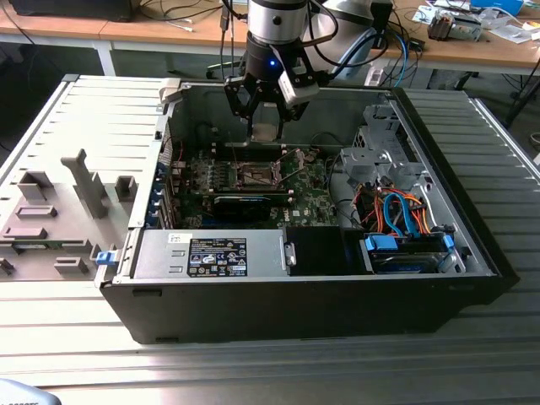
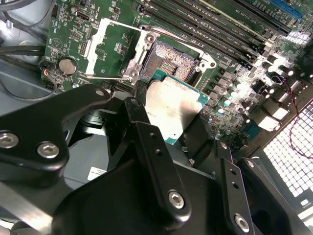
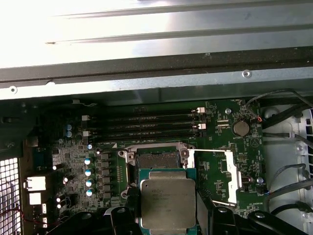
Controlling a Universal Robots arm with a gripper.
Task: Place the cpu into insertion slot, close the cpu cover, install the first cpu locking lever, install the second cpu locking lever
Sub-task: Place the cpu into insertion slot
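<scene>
One grey fixture plate (image 1: 101,110) lies at the exterior view's left beside the open computer case (image 1: 253,304); inside, the gripper (image 1: 265,128), jaws clamped on the cpu (image 3: 167,201), hangs above the bare insertion slot (image 3: 157,160), the cpu cover (image 3: 234,176) standing open

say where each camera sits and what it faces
exterior view: off the arm, looking down into the computer case; arm and gripper show.
second wrist view: on the arm, looking past black fingers at the held cpu and insertion slot.
first wrist view: on the arm, facing the motherboard.
both wrist views share cpu, slot, cpu cover.
</scene>
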